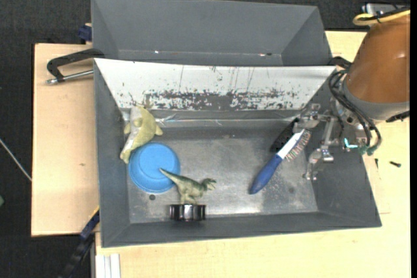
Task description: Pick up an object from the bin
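My gripper (315,165) hangs low at the right side of the bin, close to the right wall. Just left of it lies a brush with a blue handle (268,172) and a white bristled head, slanting up toward the gripper. The brush's head is beside the gripper, and I cannot tell whether they touch. A small black piece (281,138) lies against the brush's head on its left.
At the bin's left lie a blue round bowl (152,167), a pale yellow-green soft toy (139,130) behind it, and a green dinosaur figure (190,186) at its front. A small black cylinder (187,211) rests against the front wall. The orange-covered arm reaches in over the right rim.
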`<action>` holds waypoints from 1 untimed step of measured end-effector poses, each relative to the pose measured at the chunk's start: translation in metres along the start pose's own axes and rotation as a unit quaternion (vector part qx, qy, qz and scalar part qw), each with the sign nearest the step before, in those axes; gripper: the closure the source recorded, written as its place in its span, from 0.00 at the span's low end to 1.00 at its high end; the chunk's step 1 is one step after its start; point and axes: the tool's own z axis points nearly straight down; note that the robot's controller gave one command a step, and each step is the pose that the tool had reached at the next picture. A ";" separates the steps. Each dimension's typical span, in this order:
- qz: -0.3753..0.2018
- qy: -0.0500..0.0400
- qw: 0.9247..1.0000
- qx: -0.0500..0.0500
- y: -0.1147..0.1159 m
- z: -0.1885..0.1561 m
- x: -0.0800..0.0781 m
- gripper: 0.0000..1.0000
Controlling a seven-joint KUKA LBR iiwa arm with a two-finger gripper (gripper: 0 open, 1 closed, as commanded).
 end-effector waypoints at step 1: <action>-0.107 -0.006 0.994 0.000 0.050 0.130 -0.002 0.00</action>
